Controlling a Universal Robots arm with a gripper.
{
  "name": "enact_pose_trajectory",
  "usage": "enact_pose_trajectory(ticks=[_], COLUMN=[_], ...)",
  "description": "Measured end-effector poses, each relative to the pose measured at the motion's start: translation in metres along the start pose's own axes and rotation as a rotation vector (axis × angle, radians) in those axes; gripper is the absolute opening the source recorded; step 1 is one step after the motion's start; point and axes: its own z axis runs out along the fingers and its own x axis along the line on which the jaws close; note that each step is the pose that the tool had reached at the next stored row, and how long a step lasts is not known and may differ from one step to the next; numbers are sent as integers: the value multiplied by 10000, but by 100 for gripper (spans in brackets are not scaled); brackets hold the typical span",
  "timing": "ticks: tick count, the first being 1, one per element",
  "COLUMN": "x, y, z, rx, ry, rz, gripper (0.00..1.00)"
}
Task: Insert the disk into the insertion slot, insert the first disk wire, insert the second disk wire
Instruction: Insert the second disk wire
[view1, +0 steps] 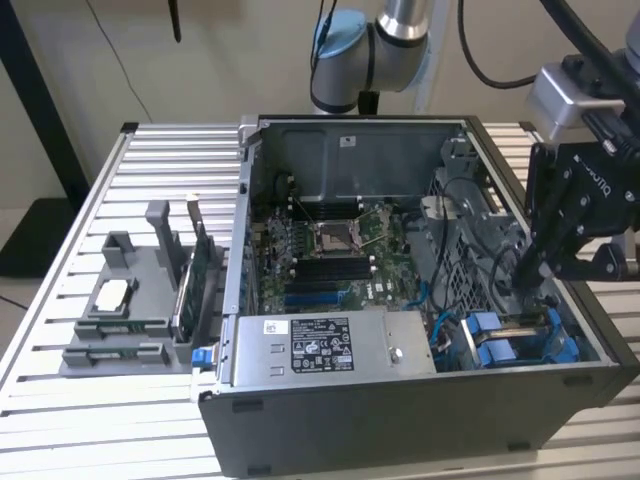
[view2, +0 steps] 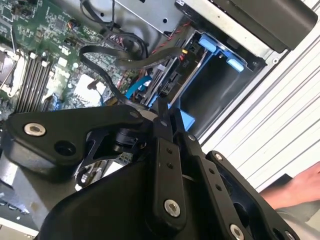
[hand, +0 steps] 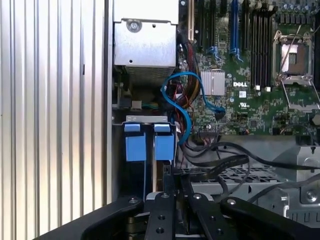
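Note:
My black gripper (view1: 522, 276) reaches down into the open computer case at the exterior view's right, just above the insertion slot (view1: 520, 342) with its blue rails. In both wrist views the fingertips (view2: 164, 111) (hand: 172, 176) stand closed together on the end of a black disk wire (view2: 100, 50) (hand: 220, 162), which loops back toward the motherboard. A blue wire (hand: 175, 95) (view2: 136, 89) curls beside the bay. Two blue carrier tabs (hand: 135, 144) sit at the bay's mouth. The disk's silver body is mostly hidden inside.
The grey power-supply box (view1: 320, 345) (hand: 145, 45) lies next to the bay, the motherboard (view1: 320, 250) behind it. A grey fixture (view1: 120, 310) with spare parts stands on the slatted table (view1: 50, 340) at the exterior view's left. A person's hand (view2: 300, 192) rests outside the case.

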Motion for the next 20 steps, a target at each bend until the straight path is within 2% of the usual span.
enact_pose_trajectory(ticks=[5, 20], x=[5, 7], y=[-3, -11], z=[58, 75], rx=[131, 137], ry=[24, 23], rz=[-11, -12], gripper=[16, 16])
